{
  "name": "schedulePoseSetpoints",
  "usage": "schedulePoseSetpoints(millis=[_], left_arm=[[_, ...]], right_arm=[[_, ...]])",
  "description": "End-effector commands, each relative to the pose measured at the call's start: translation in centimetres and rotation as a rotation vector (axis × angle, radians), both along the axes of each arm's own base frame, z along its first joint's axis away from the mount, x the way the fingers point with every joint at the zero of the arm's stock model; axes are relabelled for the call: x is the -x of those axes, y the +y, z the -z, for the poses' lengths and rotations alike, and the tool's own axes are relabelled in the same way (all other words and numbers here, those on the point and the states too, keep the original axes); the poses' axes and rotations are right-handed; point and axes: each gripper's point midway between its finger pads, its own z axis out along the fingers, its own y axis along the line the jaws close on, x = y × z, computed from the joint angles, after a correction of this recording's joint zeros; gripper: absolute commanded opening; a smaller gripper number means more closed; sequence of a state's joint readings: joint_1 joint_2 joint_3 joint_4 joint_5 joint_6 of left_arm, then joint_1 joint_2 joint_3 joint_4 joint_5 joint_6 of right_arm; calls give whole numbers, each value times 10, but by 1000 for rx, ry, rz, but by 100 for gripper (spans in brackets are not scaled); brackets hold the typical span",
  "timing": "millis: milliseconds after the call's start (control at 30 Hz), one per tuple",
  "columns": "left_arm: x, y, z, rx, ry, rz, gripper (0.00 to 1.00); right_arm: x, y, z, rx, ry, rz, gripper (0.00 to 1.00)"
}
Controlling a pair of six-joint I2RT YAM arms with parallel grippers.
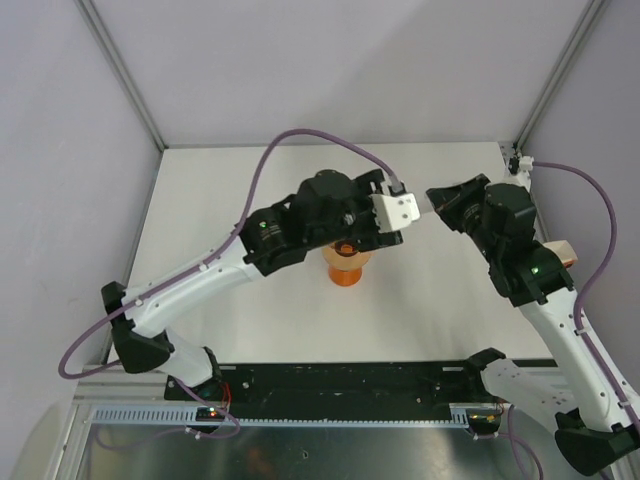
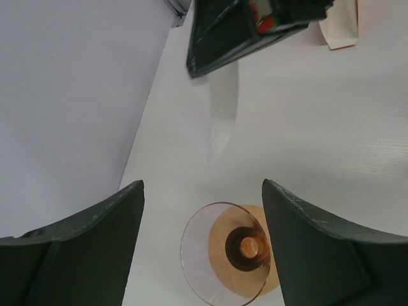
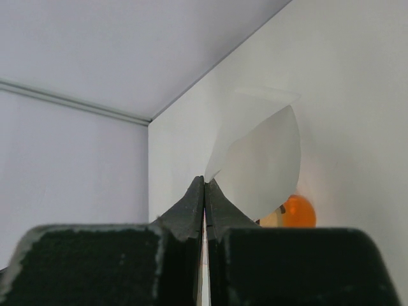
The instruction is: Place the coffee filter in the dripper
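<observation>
The dripper (image 1: 347,268), a translucent orange funnel with a wide round rim, stands upright near the middle of the table. My left gripper (image 2: 204,248) hangs over it, open, both fingers well above the dripper (image 2: 223,258) and neither touching it. My right gripper (image 3: 204,182) is shut on a corner of the coffee filter (image 3: 261,159), a thin white paper wedge held up in the air. The left wrist view shows the coffee filter (image 2: 223,108) hanging below the right gripper (image 2: 242,29), beyond the dripper. Behind the filter, part of the dripper (image 3: 298,211) shows.
A pale packet (image 1: 560,250) lies on the table by the right arm's elbow, and its corner (image 2: 341,25) shows in the left wrist view. Grey walls close the table at the back and both sides. Purple cables loop off both arms.
</observation>
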State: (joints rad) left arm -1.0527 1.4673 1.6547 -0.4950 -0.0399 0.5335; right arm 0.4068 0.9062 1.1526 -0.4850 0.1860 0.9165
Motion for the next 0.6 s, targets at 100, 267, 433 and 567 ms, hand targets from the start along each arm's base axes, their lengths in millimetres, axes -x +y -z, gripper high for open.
schedulePoseSetpoints(millis=[100, 267, 433, 567], left_arm=[[-3, -20, -38, 40, -121, -29, 76], [-14, -27, -27, 24, -133, -66, 71], [-20, -31, -21, 16, -147, -83, 67], [-22, -36, -15, 9, -146, -83, 64]], right_arm=[[3, 12, -41, -112, -96, -4, 0], [7, 18, -46, -130, -110, -22, 0], [10, 22, -48, -139, -111, -35, 0], [11, 24, -49, -146, -114, -41, 0]])
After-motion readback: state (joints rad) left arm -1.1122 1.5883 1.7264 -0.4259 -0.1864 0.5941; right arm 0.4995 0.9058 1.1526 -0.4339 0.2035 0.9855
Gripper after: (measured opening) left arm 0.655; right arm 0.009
